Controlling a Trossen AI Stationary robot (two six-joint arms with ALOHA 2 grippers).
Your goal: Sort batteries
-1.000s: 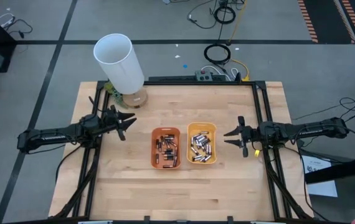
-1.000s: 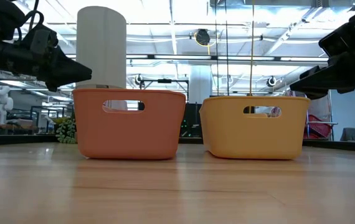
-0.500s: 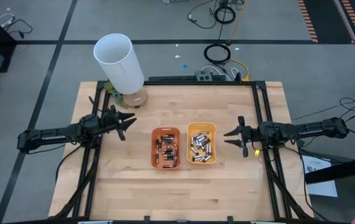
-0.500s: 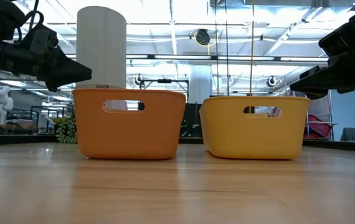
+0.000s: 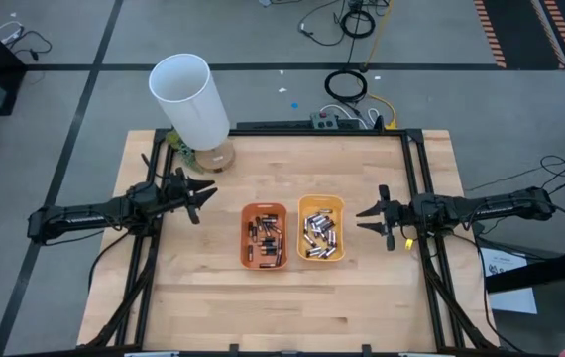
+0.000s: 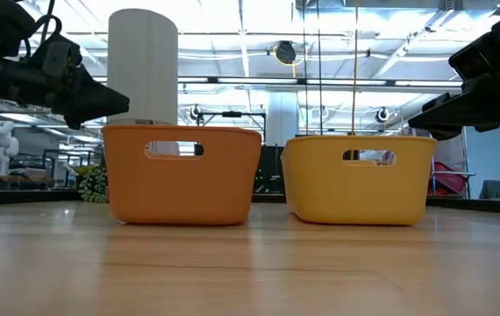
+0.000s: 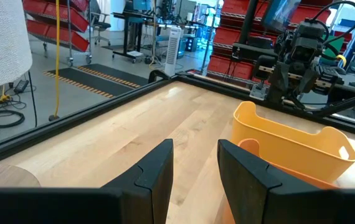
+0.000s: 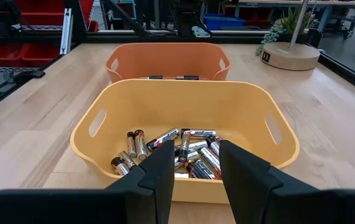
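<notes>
Two small plastic trays stand side by side mid-table. The orange tray [image 5: 264, 236] holds dark batteries [image 5: 266, 238]; the yellow tray [image 5: 321, 229] holds silvery batteries [image 8: 177, 152]. My left gripper [image 5: 203, 201] hovers level to the left of the orange tray, open, with nothing between its fingers [image 7: 159, 168]. To the right of the yellow tray my right gripper [image 5: 362, 220] also hovers open and empty, pointing at the yellow tray [image 8: 184, 99], with the orange tray [image 8: 165, 59] behind it. In the low view both grippers [image 6: 101, 101] [image 6: 425, 114] hang above tray height.
A tall white tube [image 5: 191, 99] stands on a round wooden base [image 5: 213, 157] at the table's far left corner. A black frame rail [image 5: 416, 169] runs along the far and right sides. Bare wood lies around the trays and toward the near edge.
</notes>
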